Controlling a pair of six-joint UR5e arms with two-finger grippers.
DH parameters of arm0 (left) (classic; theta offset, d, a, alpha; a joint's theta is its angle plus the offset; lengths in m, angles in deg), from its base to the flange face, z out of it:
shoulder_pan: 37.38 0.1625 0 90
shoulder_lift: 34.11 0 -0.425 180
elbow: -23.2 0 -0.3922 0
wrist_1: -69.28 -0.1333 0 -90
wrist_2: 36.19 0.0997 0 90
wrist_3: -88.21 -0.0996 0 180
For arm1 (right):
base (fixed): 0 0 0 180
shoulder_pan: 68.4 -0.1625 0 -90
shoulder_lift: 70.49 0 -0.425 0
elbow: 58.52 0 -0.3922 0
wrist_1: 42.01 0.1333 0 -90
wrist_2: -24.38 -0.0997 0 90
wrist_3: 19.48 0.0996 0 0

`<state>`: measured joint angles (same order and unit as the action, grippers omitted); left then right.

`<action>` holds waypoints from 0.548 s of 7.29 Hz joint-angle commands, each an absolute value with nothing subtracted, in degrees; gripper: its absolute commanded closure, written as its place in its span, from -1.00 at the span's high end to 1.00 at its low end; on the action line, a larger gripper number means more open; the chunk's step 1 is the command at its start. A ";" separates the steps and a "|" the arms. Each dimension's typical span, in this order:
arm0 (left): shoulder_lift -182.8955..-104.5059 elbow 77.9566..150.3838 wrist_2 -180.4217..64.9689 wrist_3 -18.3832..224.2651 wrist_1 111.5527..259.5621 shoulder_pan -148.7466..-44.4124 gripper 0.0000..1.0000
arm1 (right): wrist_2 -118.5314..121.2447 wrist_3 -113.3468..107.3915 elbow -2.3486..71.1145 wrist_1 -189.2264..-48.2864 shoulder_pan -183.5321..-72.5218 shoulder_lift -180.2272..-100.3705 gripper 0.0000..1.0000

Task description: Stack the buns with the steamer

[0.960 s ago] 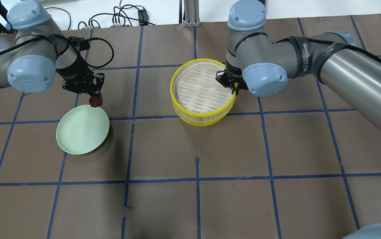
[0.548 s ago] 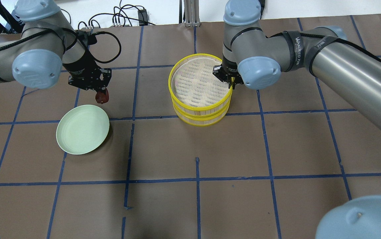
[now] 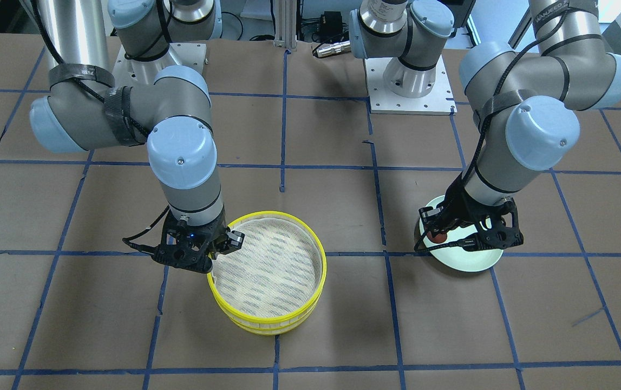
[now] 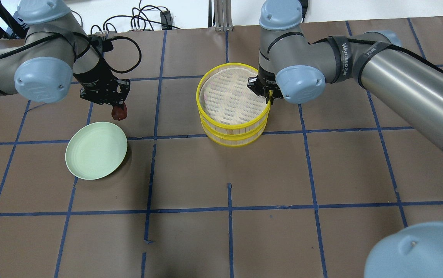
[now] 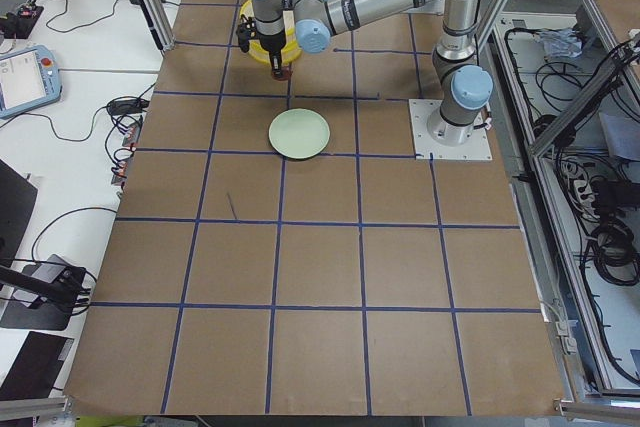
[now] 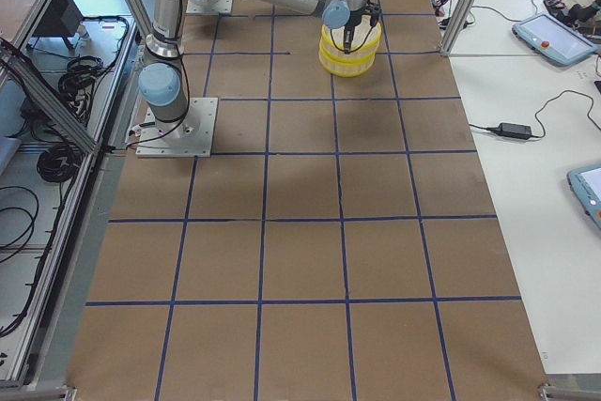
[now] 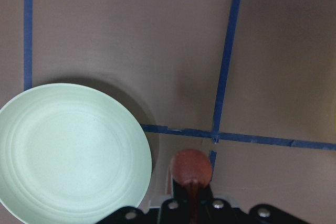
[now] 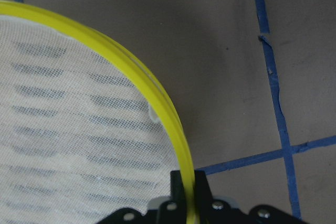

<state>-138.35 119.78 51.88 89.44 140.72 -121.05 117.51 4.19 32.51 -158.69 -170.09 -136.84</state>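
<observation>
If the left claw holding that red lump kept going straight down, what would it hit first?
Likely the brown table, its reddish bun touching first, just beside the green plate, not on it.

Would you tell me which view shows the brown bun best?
The left wrist view: the brown bun sits close, pinched between the jaws. Overhead and front views show it small; the left side view, a speck; the others, nothing.

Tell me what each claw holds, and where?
The left claw pinches the reddish-brown bun near its top. The right claw clamps the upper steamer tray by its yellow rim.
</observation>
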 commanded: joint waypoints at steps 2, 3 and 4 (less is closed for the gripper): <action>-138.34 119.97 51.96 89.44 140.73 -121.06 -0.84 | 117.81 2.94 32.35 -156.55 -170.08 -137.20 -0.81; -138.34 119.97 52.05 89.44 140.73 -121.06 -0.85 | 117.46 2.85 32.35 -156.18 -170.08 -137.11 -0.78; -138.26 120.06 52.14 89.44 140.73 -121.06 -0.85 | 117.28 2.85 32.27 -156.18 -170.08 -136.94 -0.71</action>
<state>-138.32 119.97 52.04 89.44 140.73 -121.06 117.53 2.97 32.34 -156.51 -170.08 -137.06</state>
